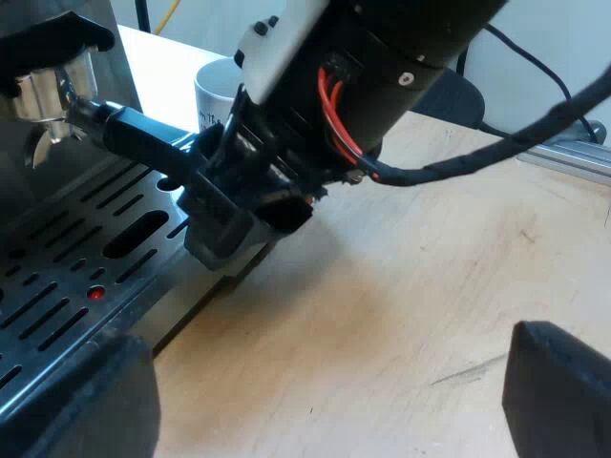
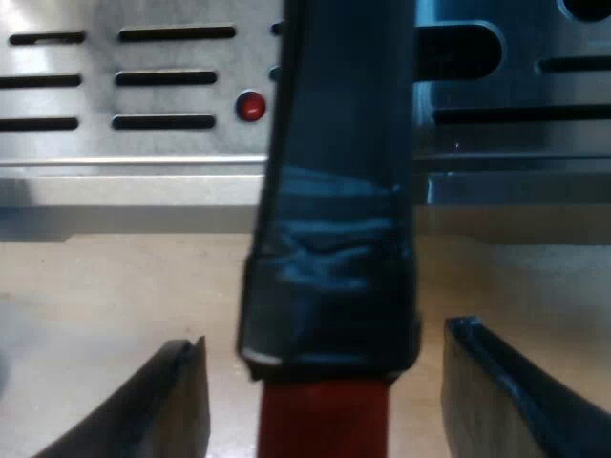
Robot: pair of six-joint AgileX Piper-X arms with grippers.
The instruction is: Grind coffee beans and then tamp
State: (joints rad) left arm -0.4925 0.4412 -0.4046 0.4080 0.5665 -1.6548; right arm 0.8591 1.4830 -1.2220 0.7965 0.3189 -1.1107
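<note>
starting with the holder (image 1: 46, 95): metal head seated up under the front of the espresso machine (image 1: 119, 48), dark handle (image 2: 334, 143) reaching out from the machine across its drip tray (image 2: 124, 95), red end (image 2: 325, 420) past the machine's edge, over the tabletop (image 1: 382, 315). around that handle, just short of the red end, the right gripper (image 2: 325, 334), jaws wide, a gap to the handle on each side, nothing gripped yet. well out from the machine, low over the tabletop, the left gripper (image 1: 325, 372), jaws wide too and holding nothing. near the machine, beyond the handle, a white mug (image 1: 215, 86).

likely trouble from here: closing with one jaw landing first and shoving the handle sideways, twisting the holder in its seat; biting too close to the red end and slipping off the taped part during a turn; swinging the handle out from the machine and clipping the mug with the right arm; pulling away from the machine before unlocking, straining the seat. cannot tell about grounds inside the holder, so worth fearing a spill from any jerk.
</note>
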